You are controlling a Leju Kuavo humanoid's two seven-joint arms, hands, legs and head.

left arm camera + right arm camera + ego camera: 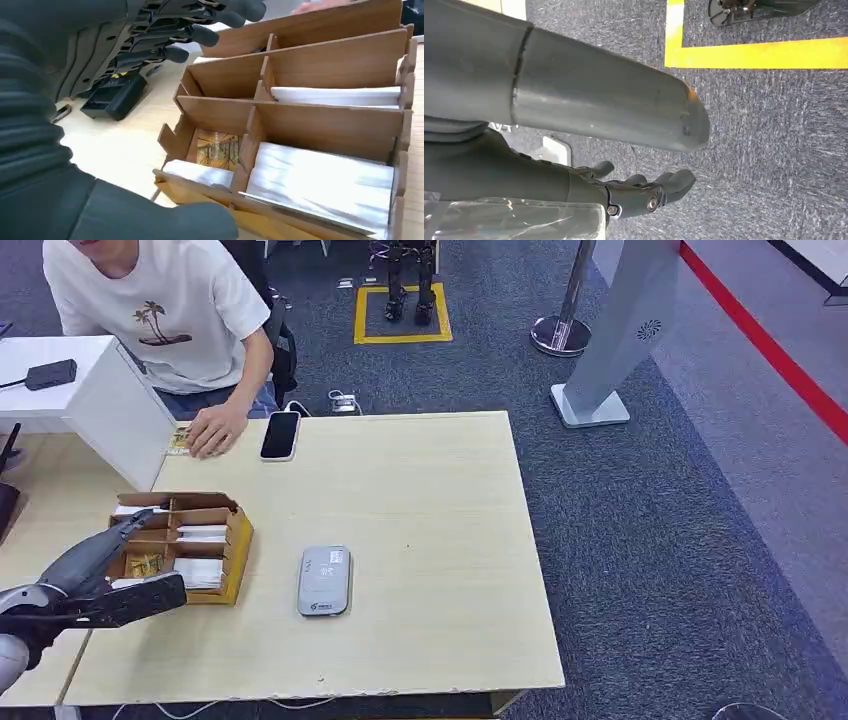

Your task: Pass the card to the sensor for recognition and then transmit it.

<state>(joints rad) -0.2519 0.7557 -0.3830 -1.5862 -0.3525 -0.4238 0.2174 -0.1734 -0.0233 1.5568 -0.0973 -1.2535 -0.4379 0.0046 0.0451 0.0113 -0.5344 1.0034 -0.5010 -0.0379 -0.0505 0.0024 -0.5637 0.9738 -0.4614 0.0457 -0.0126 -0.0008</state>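
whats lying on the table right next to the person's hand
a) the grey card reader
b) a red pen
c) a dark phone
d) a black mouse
c: in the head view a dark phone lies flat on the table, just beside the person's hand; the grey card reader sits nearer the robot.

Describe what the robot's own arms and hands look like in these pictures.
The left arm is a smooth silver-grey tube ending in a black wrist section. The left hand has a grey ribbed cover, a thick grey thumb and darker, segmented fingers with rounded tips. The right hand looks alike: a thick grey thumb, dark fingers, a small round metal fastener.
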